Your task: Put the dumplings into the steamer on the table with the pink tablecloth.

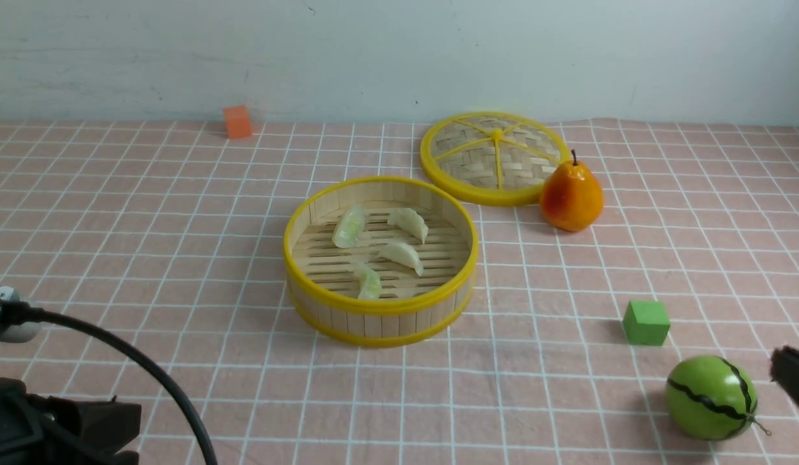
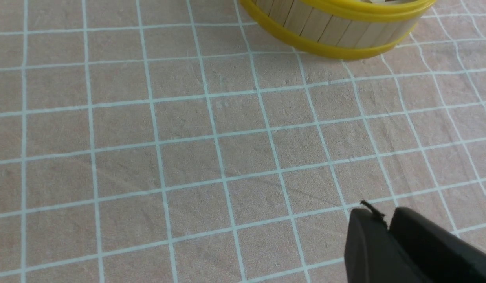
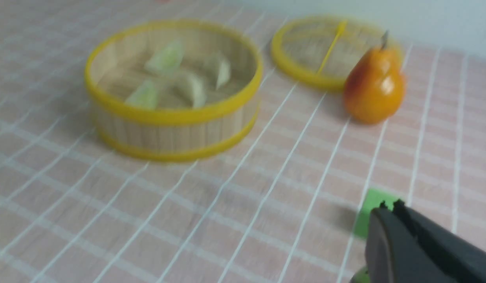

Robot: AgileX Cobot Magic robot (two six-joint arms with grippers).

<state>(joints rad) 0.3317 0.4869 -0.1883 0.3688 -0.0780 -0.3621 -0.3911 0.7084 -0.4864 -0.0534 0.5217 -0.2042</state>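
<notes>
Several dumplings lie inside the steamer (image 1: pixel 380 316) on the pink tablecloth (image 1: pixel 147 213): a pale green dumpling (image 1: pixel 349 227) and a cream dumpling (image 1: pixel 409 223) at the back, another cream dumpling (image 1: pixel 402 255) in the middle, and a second green dumpling (image 1: pixel 369 282) at the front. My left gripper (image 2: pixel 378 214) is shut and empty, well above bare cloth, short of the steamer (image 2: pixel 337 35). My right gripper (image 3: pixel 388 206) is shut and empty, near the table's right edge, well away from the steamer (image 3: pixel 172 133). It enters the front view (image 1: pixel 783 371) at the right border.
The woven lid (image 1: pixel 496 158) lies flat behind the steamer, with a toy pear (image 1: pixel 571 194) beside it. A green cube (image 1: pixel 646 321) and a small green melon (image 1: pixel 710 397) sit close to my right gripper. An orange cube (image 1: pixel 237 121) stands at the far back left.
</notes>
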